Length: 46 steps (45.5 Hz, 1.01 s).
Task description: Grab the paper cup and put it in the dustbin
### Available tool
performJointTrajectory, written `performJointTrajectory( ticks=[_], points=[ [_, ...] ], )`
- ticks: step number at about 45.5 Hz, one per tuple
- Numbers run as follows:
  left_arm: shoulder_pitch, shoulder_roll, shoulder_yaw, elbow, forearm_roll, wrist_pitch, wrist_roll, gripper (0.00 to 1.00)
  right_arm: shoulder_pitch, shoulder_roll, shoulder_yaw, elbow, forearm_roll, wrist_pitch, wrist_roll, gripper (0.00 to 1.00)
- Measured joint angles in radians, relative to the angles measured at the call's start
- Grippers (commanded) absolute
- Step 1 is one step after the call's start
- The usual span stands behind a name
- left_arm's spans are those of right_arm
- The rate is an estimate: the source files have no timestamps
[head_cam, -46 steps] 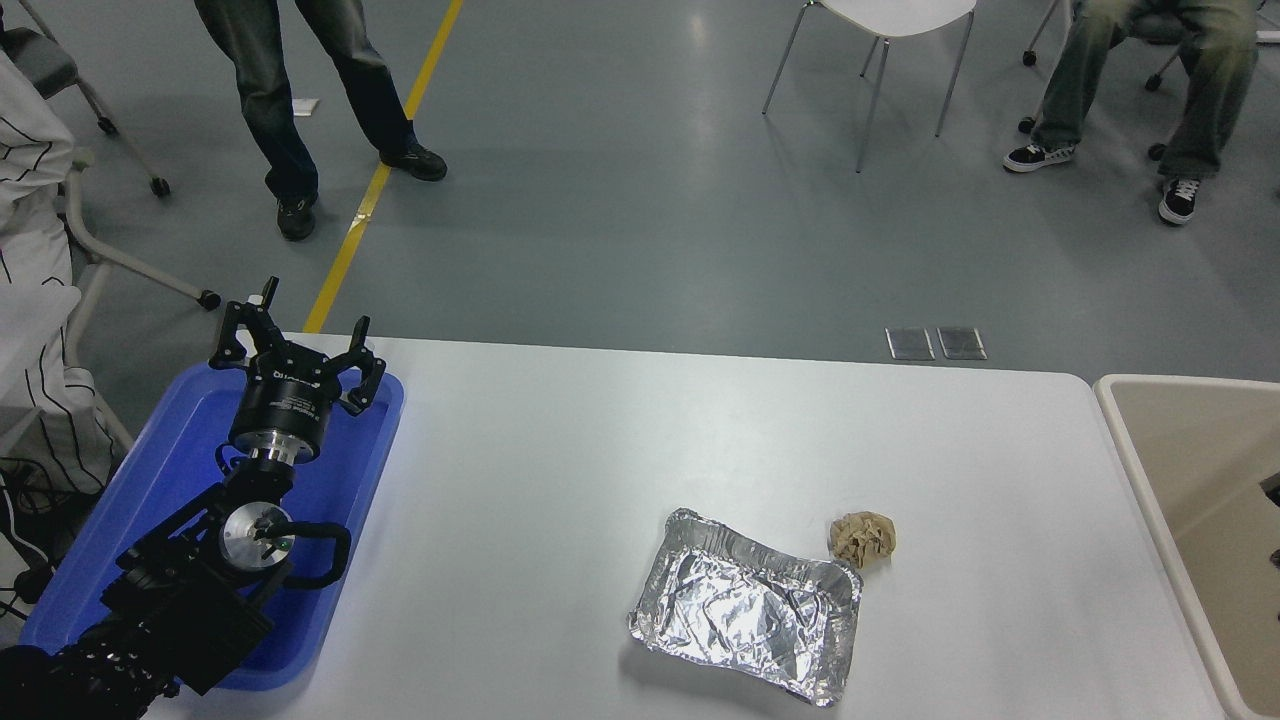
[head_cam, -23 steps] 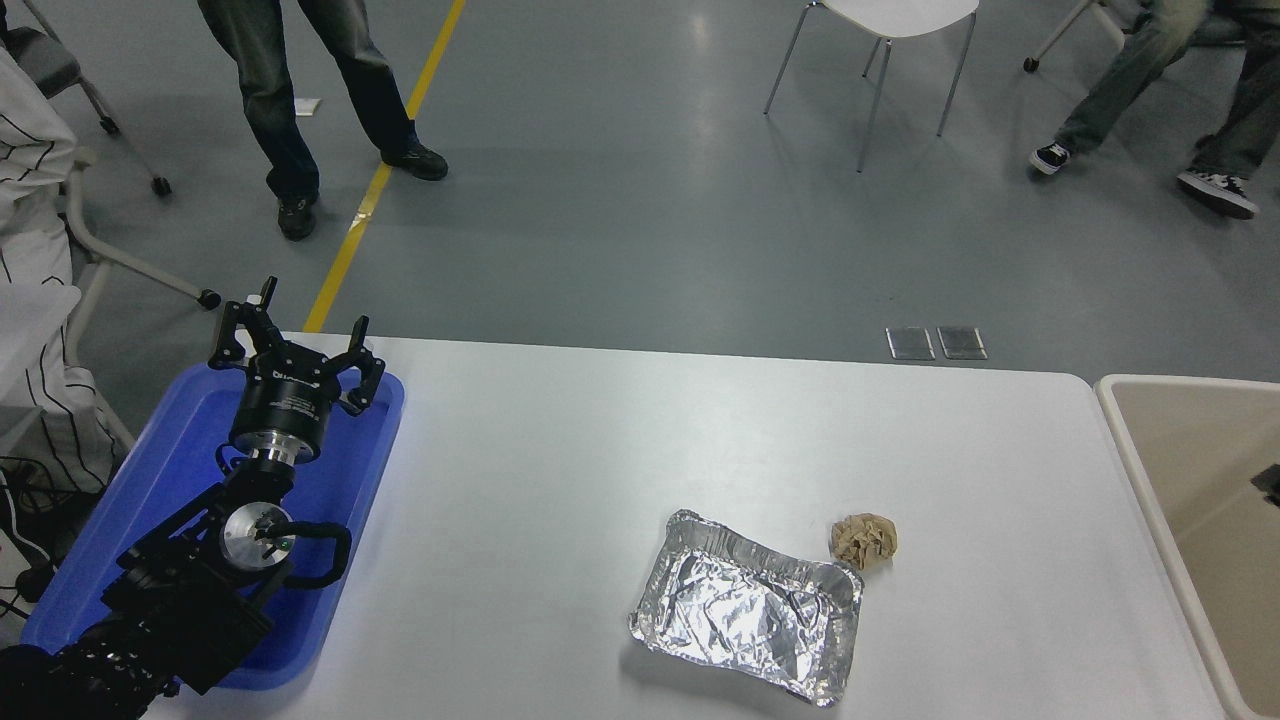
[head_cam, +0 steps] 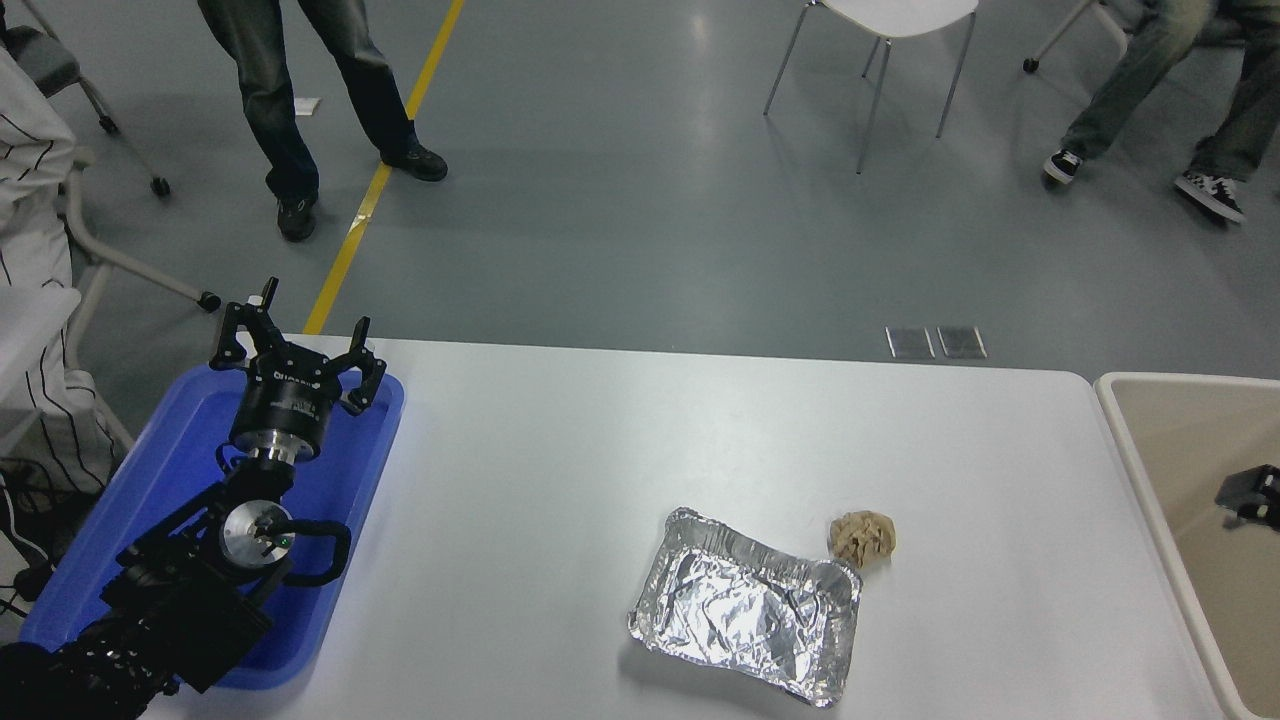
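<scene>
While foil tray [head_cam: 745,607] lies empty, right gripper [head_cam: 1250,493] over dustbin [head_cam: 1140,470].

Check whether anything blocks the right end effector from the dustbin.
Nothing visible does. The right end effector shows at the picture's right edge, over the dustbin. The foil tray and brown paper ball lie on the table, left of the bin. No paper cup is in view.

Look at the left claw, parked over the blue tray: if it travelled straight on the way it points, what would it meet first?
Probably nothing on the table. The left claw points away from the camera, past the blue tray's far rim and the table edge; beyond lies grey floor, though depth is unclear.
</scene>
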Motion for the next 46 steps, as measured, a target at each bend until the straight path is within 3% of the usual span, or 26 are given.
performJointTrajectory(
  ticks=[14,46],
  points=[
    [0.0,0.0,0.0,0.0,0.0,0.0,0.0,1.0,0.289,0.098,-0.124,0.14,-0.021,0.221,0.001,1.0],
    [0.001,0.0,0.001,0.002,0.0,0.001,0.0,1.0,0.502,0.386,-0.001,0.261,-0.011,0.287,0.005,1.0]
  ],
)
